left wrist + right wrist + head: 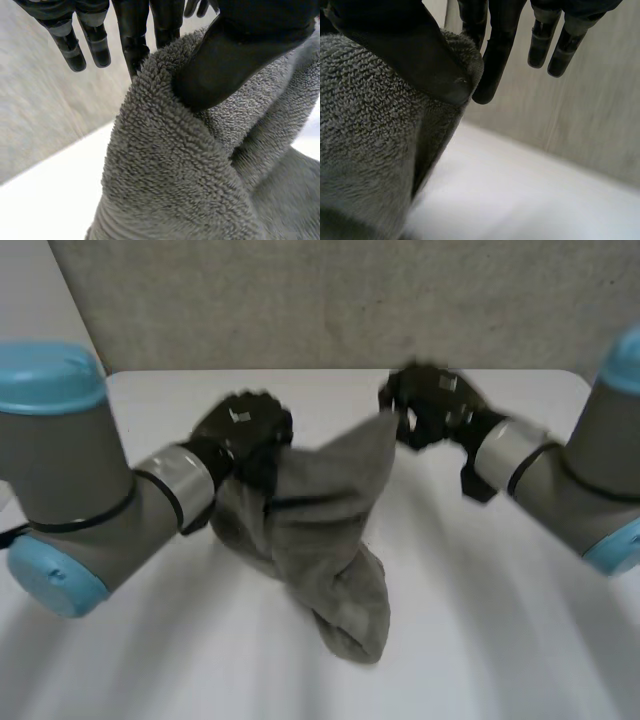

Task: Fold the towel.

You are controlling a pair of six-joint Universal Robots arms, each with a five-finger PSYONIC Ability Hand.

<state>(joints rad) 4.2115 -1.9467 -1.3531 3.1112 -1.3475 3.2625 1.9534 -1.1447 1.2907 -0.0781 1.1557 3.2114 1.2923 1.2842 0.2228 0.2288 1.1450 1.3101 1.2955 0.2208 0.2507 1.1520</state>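
Nearest, the left arm [80, 470] reaches in over the white bench [500, 640]. The grey towel [330, 530] hangs bunched between the two hands, and its lower end seems to rest on the bench on the near side. The left hand [245, 435] pinches one upper part of it between thumb and straight fingers [132, 35]. The right hand [430, 405] clamps the opposite top corner against its fingers [497, 50]. The held edge runs hand to hand and sags. Drawing the hands apart would likely tauten it before laying the towel flat.
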